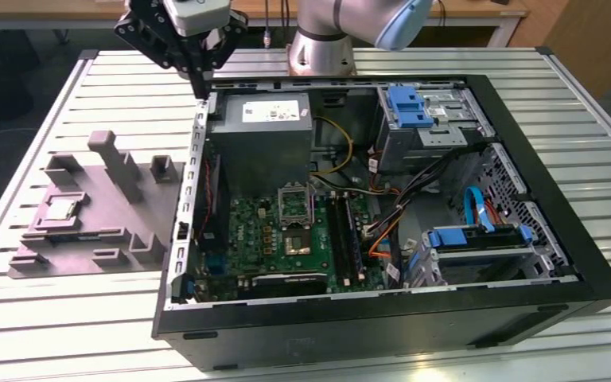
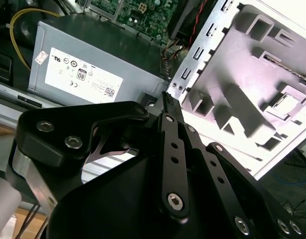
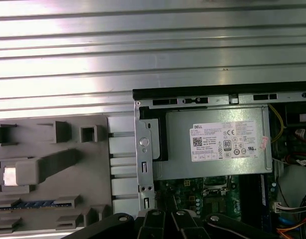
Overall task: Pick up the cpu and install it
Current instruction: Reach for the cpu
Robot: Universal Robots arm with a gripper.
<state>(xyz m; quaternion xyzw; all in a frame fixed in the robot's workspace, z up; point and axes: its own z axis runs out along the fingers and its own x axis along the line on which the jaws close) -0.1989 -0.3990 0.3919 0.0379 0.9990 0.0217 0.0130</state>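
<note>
Fingers: our fingers (image 1: pixel 200 84) are closed together, holding nothing.
Cpu: the cpu (image 1: pixel 60 209) lies in the grey holder (image 1: pixel 93 231), well apart from the fingers.
Progress: we judge pickup and install both undone.

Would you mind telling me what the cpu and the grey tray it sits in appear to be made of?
The cpu: likely a metal top, judging by its pale silvery sheen. The grey tray: probably moulded or printed plastic, matte and uniformly grey, with blocky posts and pockets.
</note>
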